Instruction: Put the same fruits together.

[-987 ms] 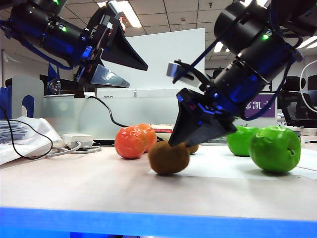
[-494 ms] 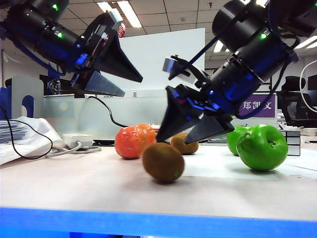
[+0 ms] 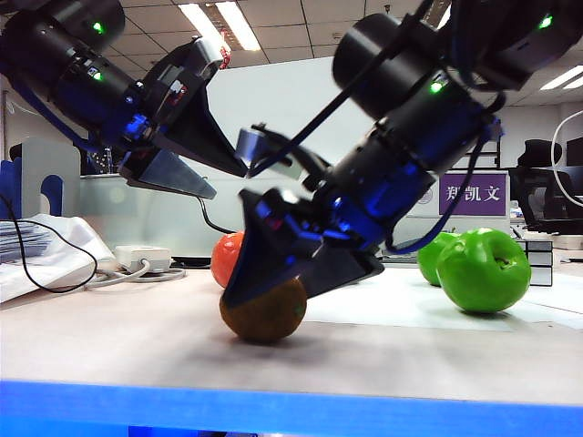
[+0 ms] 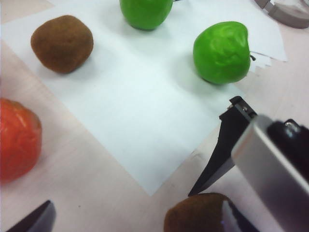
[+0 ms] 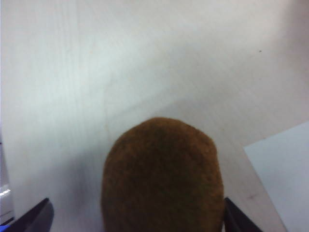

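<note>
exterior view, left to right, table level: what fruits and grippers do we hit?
left gripper, raised → orange-red fruit, mostly hidden → kiwi under the open right gripper → rear green apple → front green apple

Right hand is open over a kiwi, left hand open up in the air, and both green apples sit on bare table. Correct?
Not quite. The right hand is open over a kiwi and the left hand is open in the air, but the left wrist view shows both apples sitting on the white paper, not bare table.
</note>
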